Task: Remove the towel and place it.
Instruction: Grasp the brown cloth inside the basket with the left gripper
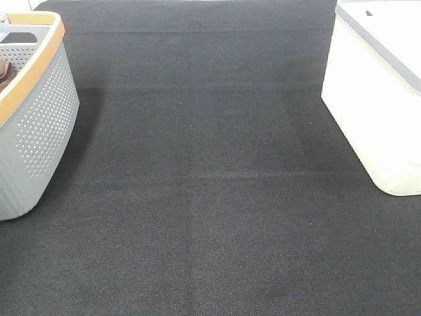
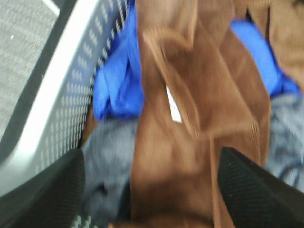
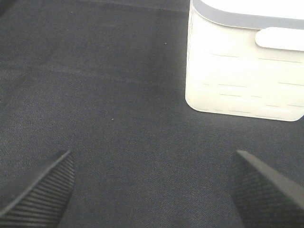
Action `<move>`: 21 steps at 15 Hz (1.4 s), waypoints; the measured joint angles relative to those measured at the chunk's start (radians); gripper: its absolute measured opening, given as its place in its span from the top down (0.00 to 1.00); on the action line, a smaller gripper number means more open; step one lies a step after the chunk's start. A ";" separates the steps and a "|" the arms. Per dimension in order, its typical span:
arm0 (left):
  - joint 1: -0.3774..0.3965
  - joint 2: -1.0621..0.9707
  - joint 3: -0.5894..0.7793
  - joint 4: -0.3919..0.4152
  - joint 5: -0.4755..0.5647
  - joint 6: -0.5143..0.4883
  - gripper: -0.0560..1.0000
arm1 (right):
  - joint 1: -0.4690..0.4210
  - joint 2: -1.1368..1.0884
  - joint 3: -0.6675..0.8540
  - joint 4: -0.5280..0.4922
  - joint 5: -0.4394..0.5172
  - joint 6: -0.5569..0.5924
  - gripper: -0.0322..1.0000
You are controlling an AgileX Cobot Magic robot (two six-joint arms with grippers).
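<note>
From the left wrist camera I see the left gripper (image 2: 152, 202) over the inside of the grey perforated basket (image 1: 41, 128). Its two dark fingers (image 2: 42, 194) are spread wide apart. The picture is blurred, and as far as I can make out they are not pinching anything.

The towel (image 2: 190, 123) is in the basket, a reddish-brown cloth bunched in long folds that run between the two fingers. Its small white label (image 2: 174, 105) faces the camera. A blue cloth (image 2: 118, 85) lies under it, against the basket's perforated wall (image 2: 57, 109), and a grey cloth (image 2: 102, 152) lies beside that. I cannot tell whether either finger touches the towel.

In the high camera only a brown sliver of the towel (image 1: 6, 74) shows, just inside the basket's tan rim (image 1: 33, 72).

The basket stands on a black woven mat (image 1: 210, 210). A white bin (image 1: 375, 112) sits on the same mat, well apart from the basket and across from it.

The right gripper (image 3: 152, 194) is over bare mat near the bin, away from the basket. Its ribbed fingers (image 3: 38, 190) are also splayed wide and hold nothing.
</note>
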 joint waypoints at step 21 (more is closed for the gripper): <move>0.013 0.162 -0.154 -0.094 -0.102 0.177 0.95 | 0.000 0.000 0.000 0.000 0.000 0.000 0.16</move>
